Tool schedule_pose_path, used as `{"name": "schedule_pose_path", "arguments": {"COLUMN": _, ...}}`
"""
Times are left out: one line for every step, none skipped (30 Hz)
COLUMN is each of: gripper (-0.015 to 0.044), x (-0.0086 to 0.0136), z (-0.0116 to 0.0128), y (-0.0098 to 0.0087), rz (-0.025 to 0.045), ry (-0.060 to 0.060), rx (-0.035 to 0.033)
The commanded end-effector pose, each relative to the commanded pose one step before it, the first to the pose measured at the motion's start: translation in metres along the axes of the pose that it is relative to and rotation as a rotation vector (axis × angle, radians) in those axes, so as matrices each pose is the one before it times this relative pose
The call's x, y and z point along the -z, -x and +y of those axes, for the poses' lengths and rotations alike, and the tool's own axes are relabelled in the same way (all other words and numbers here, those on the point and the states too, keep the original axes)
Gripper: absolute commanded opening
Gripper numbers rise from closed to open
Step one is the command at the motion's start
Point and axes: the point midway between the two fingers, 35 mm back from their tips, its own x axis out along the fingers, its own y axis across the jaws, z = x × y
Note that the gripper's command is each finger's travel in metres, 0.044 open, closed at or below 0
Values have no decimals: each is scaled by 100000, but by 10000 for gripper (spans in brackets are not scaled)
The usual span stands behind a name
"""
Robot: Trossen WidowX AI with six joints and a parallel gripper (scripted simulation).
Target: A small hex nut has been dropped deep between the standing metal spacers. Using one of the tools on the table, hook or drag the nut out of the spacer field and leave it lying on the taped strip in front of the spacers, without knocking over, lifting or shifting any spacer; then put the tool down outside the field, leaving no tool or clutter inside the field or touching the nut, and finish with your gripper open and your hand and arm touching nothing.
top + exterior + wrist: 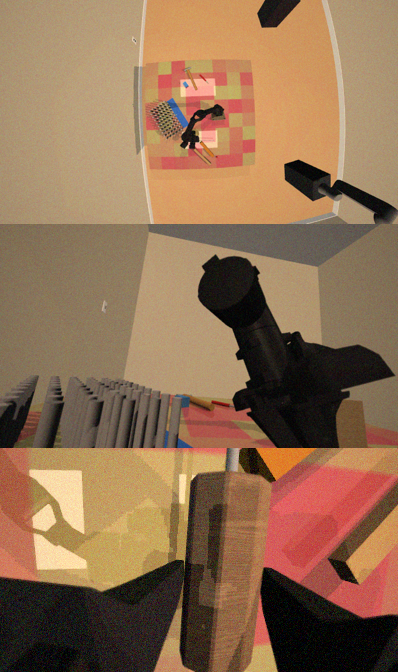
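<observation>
My gripper (222, 572) is shut on the brown wooden handle (227, 553) of a tool with a thin grey metal shaft (232, 459). The shaft runs out of the top of the wrist view, so its far end is hidden there. In the exterior view the fingertips and handle are below the frame. The metal spacers (166, 119) (174, 416) stand upright in close rows at the left. The blue taped strip (178, 112) (182, 444) lies along their right side. My hand is beyond the near end of the strip in the top view. I cannot make out the nut.
An orange tool (207, 149) and a wooden stick (202, 156) (375, 540) lie near my hand. A hammer (191, 79), a red-handled tool (202, 77) (219, 403) and a blue block (185, 84) (184, 401) lie at the far side. The arm's base is right of the strip.
</observation>
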Motion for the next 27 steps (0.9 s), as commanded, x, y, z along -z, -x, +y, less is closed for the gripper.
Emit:
{"name": "schedule_pose_path", "arguments": {"gripper": 0, "x": 27, "z": 183, "y": -428, "rz": 61, "ry": 608, "rx": -373}}
{"name": "schedule_pose_path", "arguments": {"gripper": 0, "x": 15, "z": 26, "y": -69, "rz": 0, "ry": -1, "rx": -4}}
{"name": "schedule_pose_path", "arguments": {"gripper": 0, "x": 14, "z": 26, "y": -69, "rz": 0, "ry": -1, "rx": -4}}
{"name": "schedule_pose_path", "arguments": {"gripper": 0, "x": 14, "z": 26, "y": -69, "rz": 0, "ry": -1, "rx": -4}}
{"name": "schedule_pose_path", "arguments": {"gripper": 0, "x": 14, "z": 26, "y": -69, "rz": 0, "ry": -1, "rx": -4}}
{"name": "schedule_pose_path", "arguments": {"gripper": 0, "x": 14, "z": 26, "y": -69, "rz": 0, "ry": -1, "rx": -4}}
{"name": "schedule_pose_path", "arguments": {"gripper": 0, "x": 14, "z": 26, "y": -69, "rz": 0, "ry": -1, "rx": -4}}
{"name": "schedule_pose_path", "arguments": {"gripper": 0, "x": 14, "z": 27, "y": -69, "rz": 0, "ry": -1, "rx": -4}}
{"name": "schedule_pose_path", "arguments": {"gripper": 0, "x": 13, "z": 27, "y": -69, "rz": 0, "ry": -1, "rx": -4}}
{"name": "schedule_pose_path", "arguments": {"gripper": 0, "x": 13, "z": 27, "y": -69, "rz": 0, "ry": -1, "rx": -4}}
{"name": "schedule_pose_path", "arguments": {"gripper": 0, "x": 13, "z": 27, "y": -69, "rz": 0, "ry": -1, "rx": -4}}
{"name": "schedule_pose_path", "arguments": {"gripper": 0, "x": 13, "z": 27, "y": -69, "rz": 0, "ry": -1, "rx": -4}}
{"name": "schedule_pose_path", "arguments": {"gripper": 0, "x": 13, "z": 27, "y": -69, "rz": 0, "ry": -1, "rx": -4}}
{"name": "schedule_pose_path", "arguments": {"gripper": 0, "x": 12, "z": 27, "y": -69, "rz": 0, "ry": -1, "rx": -4}}
{"name": "schedule_pose_path", "arguments": {"gripper": 0, "x": 12, "z": 27, "y": -69, "rz": 0, "ry": -1, "rx": -4}}
{"name": "schedule_pose_path", "arguments": {"gripper": 0, "x": 12, "z": 27, "y": -69, "rz": 0, "ry": -1, "rx": -4}}
{"name": "schedule_pose_path", "arguments": {"gripper": 0, "x": 12, "z": 28, "y": -69, "rz": 0, "ry": -1, "rx": -4}}
{"name": "schedule_pose_path", "arguments": {"gripper": 0, "x": 12, "z": 28, "y": -69, "rz": 0, "ry": -1, "rx": -4}}
{"name": "schedule_pose_path", "arguments": {"gripper": 0, "x": 12, "z": 28, "y": -69, "rz": 0, "ry": -1, "rx": -4}}
{"name": "schedule_pose_path", "arguments": {"gripper": 0, "x": 11, "z": 28, "y": -69, "rz": 0, "ry": -1, "rx": -4}}
{"name": "schedule_pose_path", "arguments": {"gripper": 0, "x": 11, "z": 28, "y": -69, "rz": 0, "ry": -1, "rx": -4}}
{"name": "schedule_pose_path", "arguments": {"gripper": 0, "x": 11, "z": 28, "y": -69, "rz": 0, "ry": -1, "rx": -5}}
{"name": "schedule_pose_path", "arguments": {"gripper": 0, "x": 11, "z": 28, "y": -69, "rz": 0, "ry": -1, "rx": -5}}
{"name": "schedule_pose_path", "arguments": {"gripper": 0, "x": 11, "z": 28, "y": -69, "rz": 0, "ry": -1, "rx": -5}}
{"name": "schedule_pose_path", "arguments": {"gripper": 0, "x": 11, "z": 28, "y": -69, "rz": 0, "ry": -1, "rx": -5}}
{"name": "schedule_pose_path", "arguments": {"gripper": 0, "x": 10, "z": 29, "y": -69, "rz": 0, "ry": -1, "rx": -5}}
{"name": "schedule_pose_path", "arguments": {"gripper": 0, "x": 10, "z": 29, "y": -69, "rz": 0, "ry": -1, "rx": -5}}
